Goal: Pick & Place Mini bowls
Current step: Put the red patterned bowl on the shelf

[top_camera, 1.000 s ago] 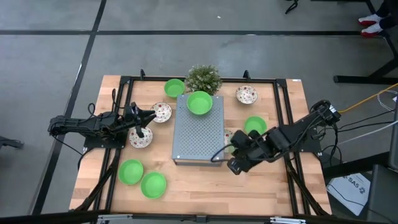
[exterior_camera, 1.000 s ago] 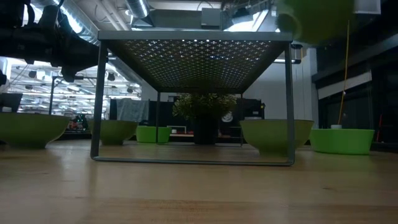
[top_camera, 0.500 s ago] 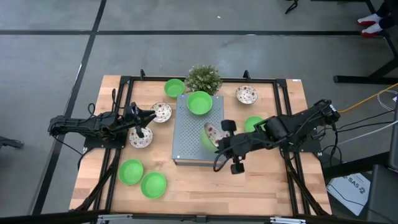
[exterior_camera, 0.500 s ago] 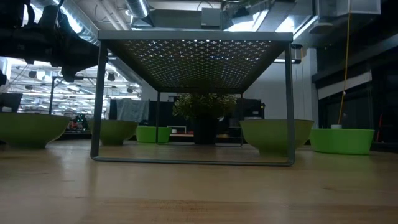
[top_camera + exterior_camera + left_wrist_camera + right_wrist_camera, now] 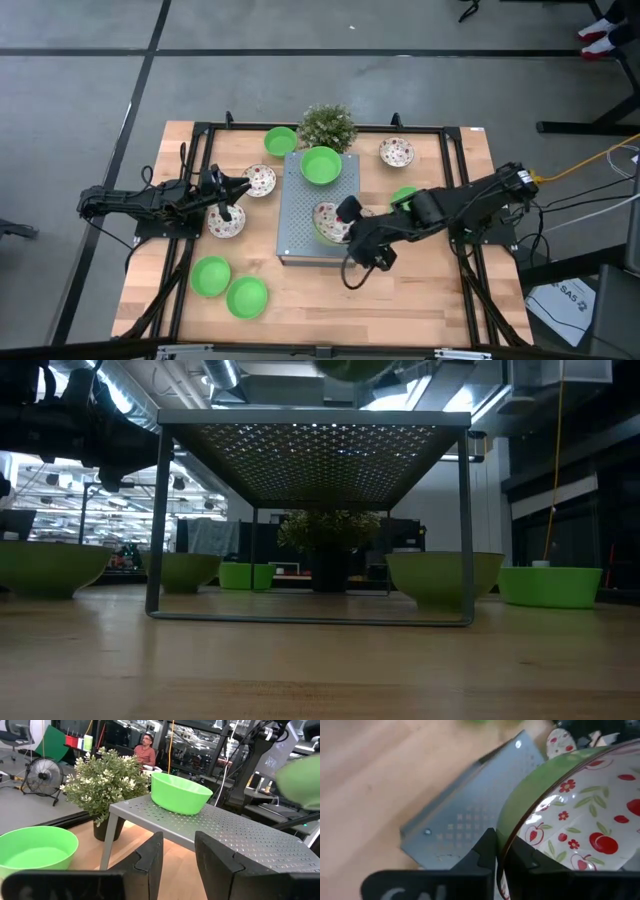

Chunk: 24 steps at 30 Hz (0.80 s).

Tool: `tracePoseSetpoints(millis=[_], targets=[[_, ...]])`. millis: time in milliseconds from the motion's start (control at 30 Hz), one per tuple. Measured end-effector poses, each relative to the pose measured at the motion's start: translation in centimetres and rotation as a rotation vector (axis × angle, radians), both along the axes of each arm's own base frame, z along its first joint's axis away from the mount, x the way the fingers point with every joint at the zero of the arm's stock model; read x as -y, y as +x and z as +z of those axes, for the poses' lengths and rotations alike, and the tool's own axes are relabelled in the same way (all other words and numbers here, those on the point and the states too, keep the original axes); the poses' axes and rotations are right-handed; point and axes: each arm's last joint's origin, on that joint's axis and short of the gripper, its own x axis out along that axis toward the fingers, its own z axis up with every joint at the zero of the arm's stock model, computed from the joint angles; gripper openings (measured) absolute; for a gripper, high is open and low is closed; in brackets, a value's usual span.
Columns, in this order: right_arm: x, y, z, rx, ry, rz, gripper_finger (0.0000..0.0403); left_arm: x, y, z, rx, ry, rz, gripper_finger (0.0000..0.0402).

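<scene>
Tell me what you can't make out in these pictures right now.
- Whether the patterned bowl touches the rack: in the high view the right gripper and arm cover its side; the right wrist view doesn't show its base.
- That bowl in the low view: cut off by the top edge.
- The bowl by the left gripper: the arm covers part of it in the high view.
- The green bowl behind the right arm: mostly hidden.

1. The perforated grey metal riser shelf (image 5: 319, 218) stands at the centre of the pale wooden table (image 5: 300, 300).
2. A plain green mini bowl (image 5: 321, 165) sits on the shelf's upper end; a cherry-patterned mini bowl (image 5: 329, 221) is over its right middle.
3. The small bushy potted plant (image 5: 327, 126) stands just above the shelf.
4. Two more green bowls (image 5: 229, 287) lie at the table's lower left.
</scene>
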Motion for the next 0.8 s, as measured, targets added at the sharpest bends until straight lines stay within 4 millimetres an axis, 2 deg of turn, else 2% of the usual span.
tracePoseSetpoints(millis=[167, 367, 600, 800], targets=[[1.2, 2.0, -2.1, -0.078, -0.08, 0.016, 0.002, 0.0, 0.0, 0.0, 0.0, 0.0, 0.0, 0.0107], [2.8, 3.3, -4.0, -0.169, -0.121, -0.01, 0.003, 0.0, 0.0, 0.0, 0.0, 0.0, 0.0, 0.0107], [3.9, 3.6, -4.1, -0.178, -0.118, -0.042, 0.003, 0.0, 0.0, 0.0, 0.0, 0.0, 0.0, 0.0107], [3.9, 3.6, -4.1, -0.18, -0.089, -0.057, 0.0036, 0.0, 0.0, 0.0, 0.0, 0.0, 0.0, 0.0107]])
